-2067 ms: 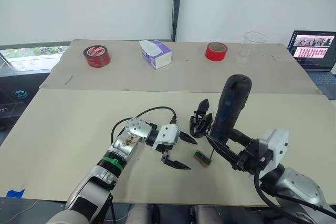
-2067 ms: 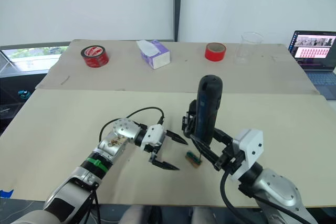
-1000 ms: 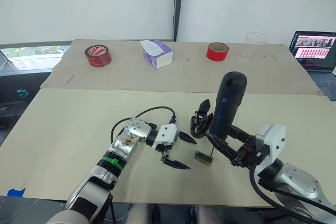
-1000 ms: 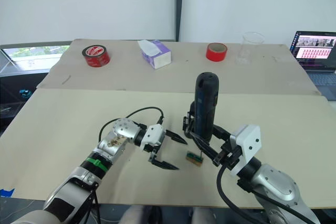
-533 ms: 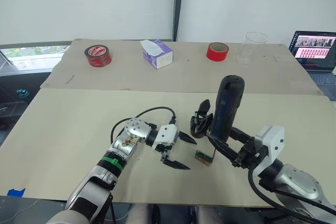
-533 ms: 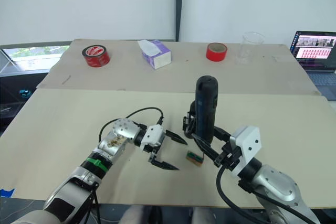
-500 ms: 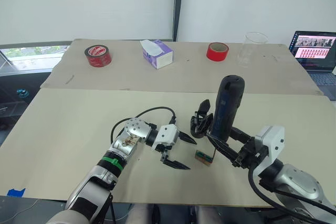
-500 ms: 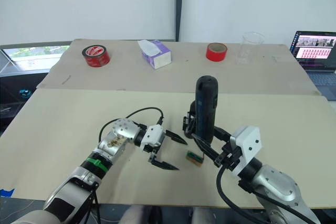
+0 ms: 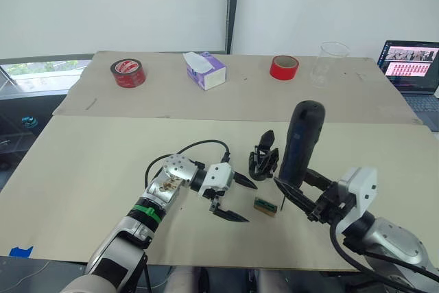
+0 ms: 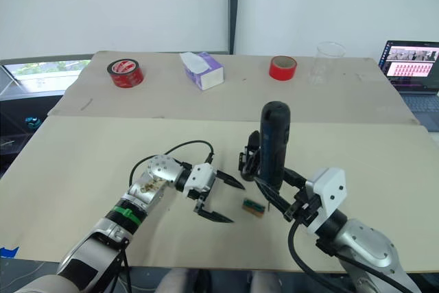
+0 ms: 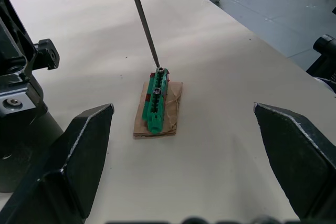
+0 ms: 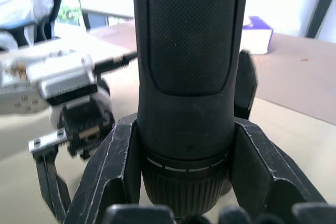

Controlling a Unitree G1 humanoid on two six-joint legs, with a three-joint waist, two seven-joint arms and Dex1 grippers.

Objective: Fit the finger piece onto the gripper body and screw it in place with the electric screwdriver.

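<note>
Right gripper [image 9: 300, 195] clamped on the electric screwdriver [image 9: 298, 143], upright near the table's [image 9: 82, 162] front edge, bit tip just right of green-and-brown block [image 11: 157, 103]. Gripper body [image 9: 263, 160] just behind the block. Left gripper [image 9: 236, 199] spread wide, empty, beside the block.

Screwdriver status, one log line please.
right gripper: shut on electric screwdriver | bit tip: just right of green block | left gripper: open
</note>
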